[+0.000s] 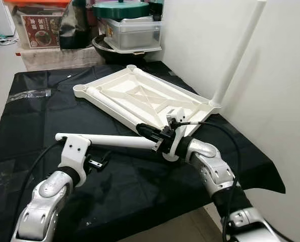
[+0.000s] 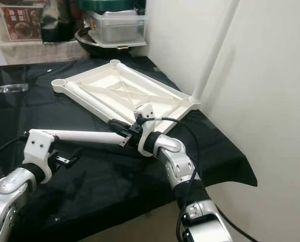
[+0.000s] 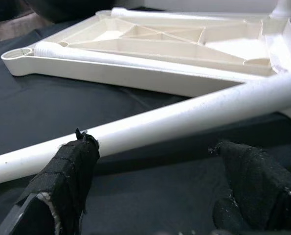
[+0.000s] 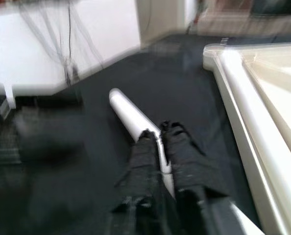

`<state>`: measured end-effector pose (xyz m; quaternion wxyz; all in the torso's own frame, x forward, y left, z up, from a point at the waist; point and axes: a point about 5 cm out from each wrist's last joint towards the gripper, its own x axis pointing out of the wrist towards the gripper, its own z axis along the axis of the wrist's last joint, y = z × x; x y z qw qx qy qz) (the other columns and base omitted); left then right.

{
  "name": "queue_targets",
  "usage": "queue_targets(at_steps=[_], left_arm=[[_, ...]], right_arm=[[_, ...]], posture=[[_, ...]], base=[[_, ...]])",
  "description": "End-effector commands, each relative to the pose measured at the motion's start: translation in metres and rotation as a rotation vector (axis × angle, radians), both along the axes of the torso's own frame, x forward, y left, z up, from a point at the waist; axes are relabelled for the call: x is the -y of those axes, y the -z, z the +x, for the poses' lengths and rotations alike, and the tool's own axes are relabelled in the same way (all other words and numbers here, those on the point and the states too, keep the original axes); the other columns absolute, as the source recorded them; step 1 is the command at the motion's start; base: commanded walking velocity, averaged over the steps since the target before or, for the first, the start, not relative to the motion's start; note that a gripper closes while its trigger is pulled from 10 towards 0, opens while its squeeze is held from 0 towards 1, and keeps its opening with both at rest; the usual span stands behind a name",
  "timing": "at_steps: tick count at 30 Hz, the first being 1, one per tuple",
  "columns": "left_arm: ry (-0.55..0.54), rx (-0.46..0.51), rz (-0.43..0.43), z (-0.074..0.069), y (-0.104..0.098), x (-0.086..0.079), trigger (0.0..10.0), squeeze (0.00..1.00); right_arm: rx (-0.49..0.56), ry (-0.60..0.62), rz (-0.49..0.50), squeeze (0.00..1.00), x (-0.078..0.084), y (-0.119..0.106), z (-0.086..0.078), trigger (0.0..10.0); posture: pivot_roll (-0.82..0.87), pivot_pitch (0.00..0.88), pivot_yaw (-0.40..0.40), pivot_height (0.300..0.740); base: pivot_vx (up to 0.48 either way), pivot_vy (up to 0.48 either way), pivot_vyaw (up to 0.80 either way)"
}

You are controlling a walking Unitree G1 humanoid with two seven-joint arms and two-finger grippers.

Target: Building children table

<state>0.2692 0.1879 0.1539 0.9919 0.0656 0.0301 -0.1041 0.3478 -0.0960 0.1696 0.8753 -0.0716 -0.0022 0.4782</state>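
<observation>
I am clamping my right gripper (image 4: 160, 142) on a white table leg (image 1: 114, 141); my left gripper (image 3: 155, 181) is gaping beneath it, beside the upturned tabletop (image 1: 144, 96).

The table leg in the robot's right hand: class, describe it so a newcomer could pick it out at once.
On the black cloth lies an upturned white tabletop. In front of it, the right hand is shut on a white table leg held level above the cloth. One other leg stands upright in a corner socket; two others lie on the tabletop.
</observation>
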Motion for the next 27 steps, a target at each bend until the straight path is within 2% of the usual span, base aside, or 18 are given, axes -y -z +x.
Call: queue_targets(at_steps=[1,3,5,6,8,9,12,14,16,17,19,23,25,26,27], left_arm=[[-0.005,0.003,-0.029,-0.001,0.002,0.001,10.0,0.00],[-0.004,0.005,-0.030,-0.001,0.002,0.001,10.0,0.00],[-0.004,0.007,-0.037,-0.001,0.002,0.001,10.0,0.00],[-0.004,0.007,-0.037,-0.001,0.002,0.001,10.0,0.00],[-0.003,0.010,-0.042,-0.001,0.002,0.002,10.0,0.00],[-0.002,0.011,-0.043,-0.001,0.002,0.002,10.0,0.00],[0.000,0.014,-0.046,0.000,0.002,0.004,10.0,0.00],[0.000,0.015,-0.047,0.001,0.002,0.004,10.0,0.00],[-0.001,0.018,-0.048,0.001,0.002,0.006,10.0,0.00],[-0.001,0.018,-0.048,0.001,0.002,0.006,10.0,0.00],[-0.004,0.021,-0.050,0.001,0.002,0.006,10.0,0.00],[-0.006,0.023,-0.049,0.000,0.002,0.006,10.0,0.00],[-0.004,0.022,-0.049,0.000,0.002,0.006,10.0,0.00],[-0.003,0.022,-0.049,0.001,0.003,0.006,10.0,0.00],[-0.002,0.022,-0.049,0.001,0.002,0.006,10.0,0.00]], right_arm=[[0.020,-0.039,-0.038,1.00,0.001,-0.001,0.001,10.0],[0.030,-0.061,-0.039,1.00,0.001,-0.003,0.001,10.0],[0.085,-0.186,-0.165,1.00,0.000,-0.001,-0.005,10.0],[0.085,-0.186,-0.165,1.00,0.000,-0.001,-0.005,10.0],[0.121,-0.266,-0.265,1.00,0.000,0.001,-0.007,10.0],[0.124,-0.281,-0.281,1.00,0.001,0.001,-0.007,10.0],[0.130,-0.369,-0.418,1.00,0.003,-0.005,0.000,10.0],[0.133,-0.376,-0.458,1.00,0.005,-0.008,0.004,10.0],[0.176,-0.324,-0.513,1.00,0.006,-0.023,0.018,10.0],[0.176,-0.324,-0.513,1.00,0.006,-0.023,0.018,10.0],[0.233,-0.282,-0.547,1.00,0.005,-0.037,0.028,10.0],[0.235,-0.252,-0.563,1.00,0.006,-0.046,0.033,10.0],[0.196,-0.242,-0.585,1.00,0.009,-0.044,0.035,10.0],[0.155,-0.235,-0.605,0.74,0.014,-0.041,0.036,10.0],[0.129,-0.230,-0.617,0.00,0.016,-0.039,0.037,10.0]], posture=[[0.07,0.000,-0.117,0.740],[0.07,0.000,-0.117,0.740],[0.07,0.000,-0.129,0.740],[0.07,0.000,-0.129,0.740],[0.07,0.000,-0.131,0.740],[0.07,0.000,-0.134,0.740],[0.07,0.000,-0.141,0.740],[0.07,0.000,-0.146,0.740],[0.08,0.000,-0.156,0.740],[0.08,0.000,-0.156,0.740],[0.08,0.000,-0.162,0.740],[0.08,0.000,-0.163,0.740],[0.08,0.000,-0.163,0.740],[0.08,0.000,-0.163,0.740],[0.08,0.000,-0.165,0.740]], base=[[0.000,0.000,0.00],[0.000,0.000,0.00],[0.000,0.000,0.00],[0.000,0.000,0.00],[0.000,0.000,0.00],[0.000,0.000,0.00],[0.000,0.000,0.00],[0.000,0.000,0.00],[0.000,0.000,0.00],[0.000,0.000,0.00],[0.000,0.000,0.00],[0.000,0.000,0.00],[0.000,0.000,0.00],[0.000,0.000,0.00],[0.000,0.000,0.00]])
